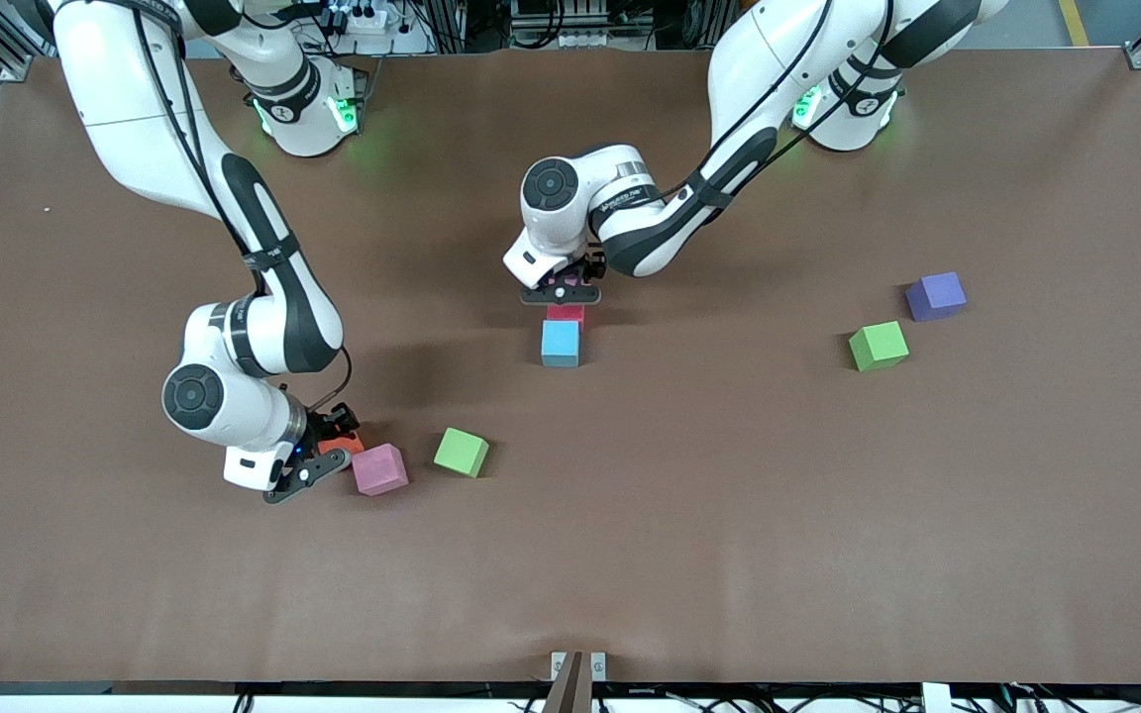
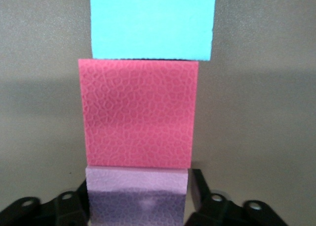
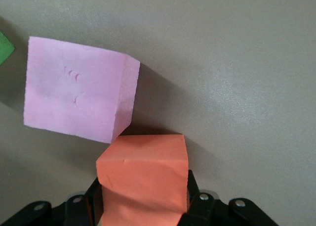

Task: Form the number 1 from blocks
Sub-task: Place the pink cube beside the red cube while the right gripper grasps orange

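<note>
Starting at the right arm's end of the table, the right gripper (image 1: 325, 458) is sitting low on the table with its fingers closing on an orange block (image 3: 143, 179), and the right wrist view shows that block pinched between the pads, one corner just about touching a pink block (image 1: 379, 468) beside it. A green block (image 1: 462, 452) is lying just past the pink one, toward the middle. This looks like the pick-up stage for the next piece of the numeral; the next move is calling for a clean lift that is not dragging the pink cube along, then a carry toward the column. In the middle, the left gripper (image 1: 562, 287) is down at the head of that column, its fingers opening around a pale pink-lilac block (image 2: 137, 192), which is pressing against a red block (image 2: 138, 112), and that one is butting up to a light blue block (image 1: 560, 343) nearest the front camera. So three cubes are forming the stroke of the 1, edges lining up fairly straight; the left fingers need to keep opening without nudging the row. Toward the left arm's end, a second green block (image 1: 878, 346) and a purple block (image 1: 936, 295) are waiting near each other, untouched. All the cubes are looking matte, foam-like and equal in size.
</note>
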Robot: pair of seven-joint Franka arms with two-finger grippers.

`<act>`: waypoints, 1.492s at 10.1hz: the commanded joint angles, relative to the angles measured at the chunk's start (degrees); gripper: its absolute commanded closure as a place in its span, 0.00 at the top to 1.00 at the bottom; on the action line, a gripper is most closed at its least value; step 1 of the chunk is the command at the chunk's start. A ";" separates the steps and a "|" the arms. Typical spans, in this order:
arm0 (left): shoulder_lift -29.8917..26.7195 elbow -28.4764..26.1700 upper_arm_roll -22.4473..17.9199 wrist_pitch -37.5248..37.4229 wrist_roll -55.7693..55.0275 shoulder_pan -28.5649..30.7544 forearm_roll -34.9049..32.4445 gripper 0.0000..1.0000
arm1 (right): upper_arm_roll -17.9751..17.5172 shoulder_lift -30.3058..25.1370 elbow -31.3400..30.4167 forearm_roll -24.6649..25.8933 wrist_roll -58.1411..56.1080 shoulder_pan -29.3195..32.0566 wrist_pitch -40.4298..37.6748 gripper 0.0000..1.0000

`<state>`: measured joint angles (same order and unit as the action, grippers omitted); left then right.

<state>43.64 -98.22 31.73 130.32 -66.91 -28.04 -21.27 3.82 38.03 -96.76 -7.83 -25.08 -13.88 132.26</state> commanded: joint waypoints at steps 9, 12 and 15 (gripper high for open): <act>-11.80 0.66 0.26 -11.92 -3.06 -0.09 -0.61 1.00 | 2.85 -9.09 -3.51 -1.84 1.07 0.78 -0.25 0.61; -16.99 0.40 0.26 -17.54 -1.66 5.24 -0.52 1.00 | 5.13 -14.02 -5.19 -2.10 14.05 -3.85 -1.04 0.61; -18.32 0.74 0.35 -17.64 3.43 15.78 -0.52 1.00 | 8.83 -13.86 -3.27 -7.80 22.86 -12.03 -0.61 0.61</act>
<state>26.54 -96.51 31.52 113.01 -65.96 -16.95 -21.27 10.56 25.19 -99.08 -12.64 -5.47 -22.44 131.15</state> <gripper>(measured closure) 0.000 0.366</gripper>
